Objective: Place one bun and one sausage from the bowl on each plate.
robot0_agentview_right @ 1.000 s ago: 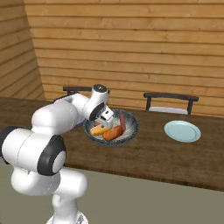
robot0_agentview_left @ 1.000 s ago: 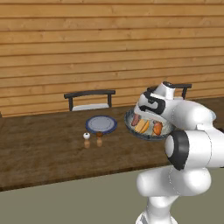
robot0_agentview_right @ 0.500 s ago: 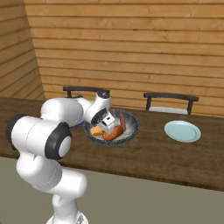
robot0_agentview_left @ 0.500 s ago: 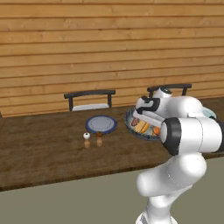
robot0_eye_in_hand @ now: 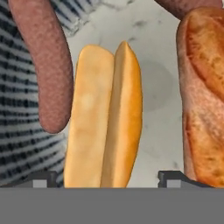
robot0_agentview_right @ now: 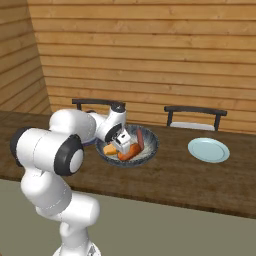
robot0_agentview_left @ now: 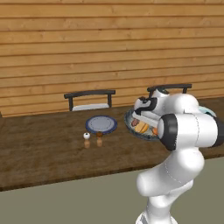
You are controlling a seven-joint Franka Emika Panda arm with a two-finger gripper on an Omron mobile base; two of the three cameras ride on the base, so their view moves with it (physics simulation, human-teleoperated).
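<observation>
**Gripper low in the bowl, jaws either side of a bun**

No brand, label or writing can be read anywhere in these views.

The gripper point(robot0_agentview_right: 121, 142) is down inside the bowl point(robot0_agentview_right: 149, 150), which sits on the wooden table point(robot0_agentview_right: 170, 177) in front of two chairs. In the hand view its two fingertips point(robot0_eye_in_hand: 43, 179) stand apart with a pale split bun point(robot0_eye_in_hand: 105, 118) between them; the jaws are open and not touching it. A brown sausage point(robot0_eye_in_hand: 43, 65) lies just beside the bun on one side, partly over the bowl's striped wall, and a darker toasted bun point(robot0_eye_in_hand: 203, 96) lies on the other side. The end of a second sausage point(robot0_eye_in_hand: 183, 5) shows at the top edge.

The dark-rimmed plate point(robot0_agentview_left: 101, 124) lies left of the bowl with nothing on it, and two small shakers point(robot0_agentview_left: 93, 140) stand just in front of it. The pale plate point(robot0_agentview_right: 208, 149) lies well to the right of the bowl, also bare.

Against the earlier frames, the hand has come lower into the bowl and the arm's elbow has swung away from the cameras. The jaws have narrowed a little. The bowl, plates and shakers lie where they did.
</observation>
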